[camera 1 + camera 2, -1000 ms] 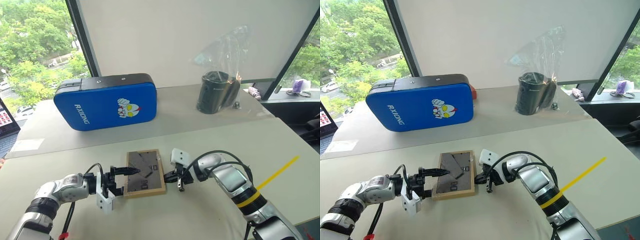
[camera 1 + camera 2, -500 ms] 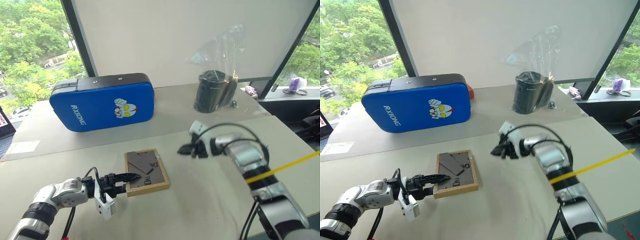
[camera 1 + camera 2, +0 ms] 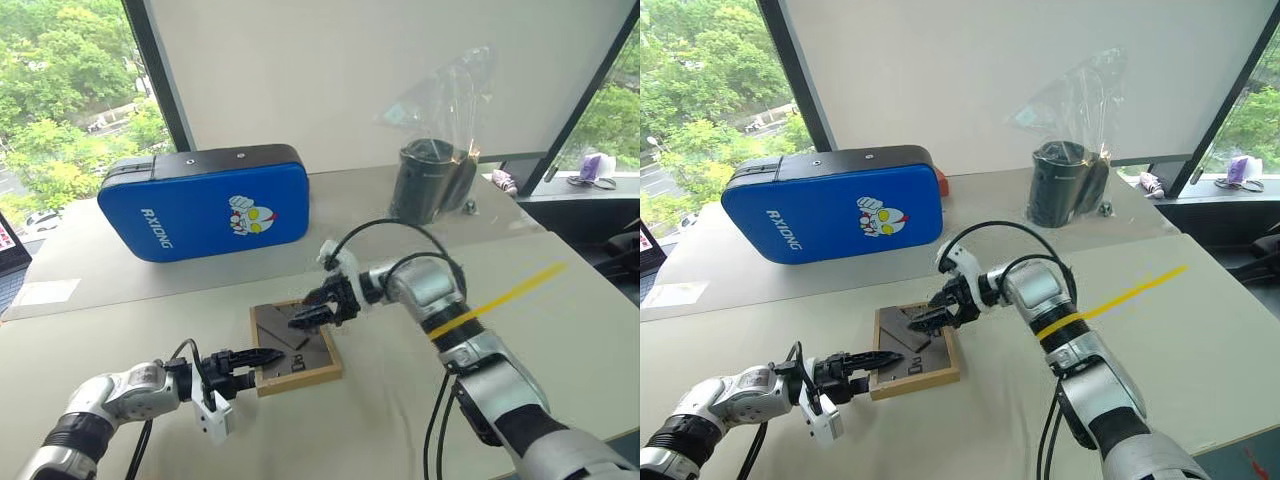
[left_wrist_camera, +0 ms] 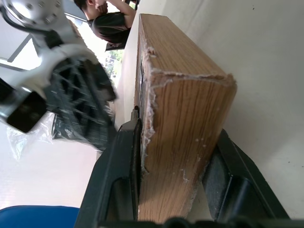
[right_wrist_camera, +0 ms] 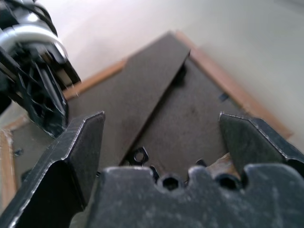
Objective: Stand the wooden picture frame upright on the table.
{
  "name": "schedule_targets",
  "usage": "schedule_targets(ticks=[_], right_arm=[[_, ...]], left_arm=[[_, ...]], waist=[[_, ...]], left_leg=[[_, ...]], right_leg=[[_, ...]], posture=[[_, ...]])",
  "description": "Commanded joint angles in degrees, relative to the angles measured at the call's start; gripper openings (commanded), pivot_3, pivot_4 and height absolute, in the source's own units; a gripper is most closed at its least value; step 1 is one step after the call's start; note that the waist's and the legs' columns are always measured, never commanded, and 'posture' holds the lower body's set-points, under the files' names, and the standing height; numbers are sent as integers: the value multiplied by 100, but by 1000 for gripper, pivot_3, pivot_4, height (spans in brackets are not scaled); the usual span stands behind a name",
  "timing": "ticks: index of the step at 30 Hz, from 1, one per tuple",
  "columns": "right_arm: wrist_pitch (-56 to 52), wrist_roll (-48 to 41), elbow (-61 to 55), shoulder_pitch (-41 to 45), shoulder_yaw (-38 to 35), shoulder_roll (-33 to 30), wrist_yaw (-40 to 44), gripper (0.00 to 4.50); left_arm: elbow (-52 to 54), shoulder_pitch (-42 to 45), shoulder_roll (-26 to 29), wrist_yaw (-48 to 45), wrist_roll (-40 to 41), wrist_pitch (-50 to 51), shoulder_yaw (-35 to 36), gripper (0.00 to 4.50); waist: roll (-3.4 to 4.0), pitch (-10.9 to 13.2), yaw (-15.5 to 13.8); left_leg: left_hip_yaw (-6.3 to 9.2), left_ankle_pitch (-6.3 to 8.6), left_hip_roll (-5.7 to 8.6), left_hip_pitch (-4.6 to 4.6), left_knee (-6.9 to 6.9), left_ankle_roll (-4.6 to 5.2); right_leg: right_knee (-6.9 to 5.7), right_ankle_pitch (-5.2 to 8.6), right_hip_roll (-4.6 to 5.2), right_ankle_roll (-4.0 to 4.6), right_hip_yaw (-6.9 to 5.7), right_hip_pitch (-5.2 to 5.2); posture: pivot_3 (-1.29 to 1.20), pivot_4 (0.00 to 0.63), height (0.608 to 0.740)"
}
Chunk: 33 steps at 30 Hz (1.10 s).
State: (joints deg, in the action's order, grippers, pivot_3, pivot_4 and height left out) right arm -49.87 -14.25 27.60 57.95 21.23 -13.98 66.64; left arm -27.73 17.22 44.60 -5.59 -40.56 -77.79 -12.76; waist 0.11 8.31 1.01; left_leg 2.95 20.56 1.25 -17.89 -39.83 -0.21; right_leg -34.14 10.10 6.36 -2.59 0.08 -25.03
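Pinching the left edge of the wooden picture frame, the left gripper is keeping it lying back-up on the table. Beyond it, the right gripper is now hovering spread wide over the frame's dark grey back, having swung in from the right, likely going for the fold-out stand.

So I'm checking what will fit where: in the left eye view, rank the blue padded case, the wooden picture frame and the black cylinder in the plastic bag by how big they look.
1. blue padded case
2. wooden picture frame and black cylinder: they look much alike in size, and the frame lies nearer the camera, partly covered by the right gripper, so I would not rank these two.
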Motion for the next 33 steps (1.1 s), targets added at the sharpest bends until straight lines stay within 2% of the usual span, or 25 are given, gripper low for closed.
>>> schedule_targets(ticks=[1, 6, 12, 17, 23, 25, 27, 29, 30, 33], right_arm=[[-100, -138, -39, -13, 253, 130, 512, 4485], [-667, -756, -664, -69, -103, 297, 801, 4485], [-1110, -1424, -1034, 28, -999, 180, 528, 4485], [-1040, -1547, -1303, -172, -1176, -184, 512, 4485], [-383, -929, -1495, -613, -833, -798, 166, 4485], [125, -628, -1527, -756, -766, -1044, 67, 4485], [2136, 150, -1846, -1319, -834, -1619, -155, 4485], [3303, 557, -2118, -1762, -812, -2006, -188, 4485], [3786, 711, -2304, -2006, -708, -2152, -131, 4485], [6132, 1684, -2858, -2926, -131, -2674, -179, 4485]], left_arm=[[-62, -170, 51, -181, -228, 149, -291, 1263], [93, -245, 59, -224, -158, 234, -297, 1263], [204, -343, 61, -248, -108, 355, -330, 1263], [261, -370, 69, -242, -45, 426, -375, 1263], [258, -330, 78, -245, -13, 454, -404, 1263], [259, -325, 84, -252, 14, 470, -412, 1263], [252, -323, 92, -250, 54, 500, -415, 1263], [268, -328, 117, -236, 63, 504, -430, 1263], [274, -330, 127, -239, 80, 509, -433, 1263], [308, -308, 140, -287, 176, 529, -455, 1263]], waist=[[-1, 0, 0], [-1, 0, 4], [-1, 0, -7], [-1, 0, -9], [-2, -1, -4], [-2, 0, -7], [-2, -1, -32], [-3, -1, -49], [-3, -1, -32], [-3, -1, 0]], left_leg=[[2, 0, -1, 0, 0, 0], [4, 0, 0, -5, 0, 0], [13, -2, 4, -36, -10, -3], [13, -2, 7, -54, -6, -4], [9, -1, 9, -53, -7, -3], [8, -1, 9, -52, -9, -2], [9, -1, 9, -51, -9, -2], [19, -1, 9, -50, -9, -2], [16, -1, 10, -50, -7, -2], [4, 0, 9, -44, -4, -2]], right_leg=[[0, 0, 0, 0, -3, 0], [1, 0, 1, 0, -4, -1], [0, -1, 8, -1, -12, -24], [2, -1, 12, -1, -17, -44], [6, -1, 22, -2, -36, -37], [5, -2, 22, -2, -37, -35], [4, -2, 22, -2, -37, -35], [10, -1, 24, -2, -57, -25], [12, -1, 27, -3, -58, -26], [12, -1, 28, -3, -58, -25]], posture=[[0, 150, 740], [0, 150, 740], [0, 150, 740], [0, 150, 740], [0, 150, 740], [0, 150, 740], [0, 150, 740], [0, 150, 740], [0, 150, 740], [0, 150, 740]])
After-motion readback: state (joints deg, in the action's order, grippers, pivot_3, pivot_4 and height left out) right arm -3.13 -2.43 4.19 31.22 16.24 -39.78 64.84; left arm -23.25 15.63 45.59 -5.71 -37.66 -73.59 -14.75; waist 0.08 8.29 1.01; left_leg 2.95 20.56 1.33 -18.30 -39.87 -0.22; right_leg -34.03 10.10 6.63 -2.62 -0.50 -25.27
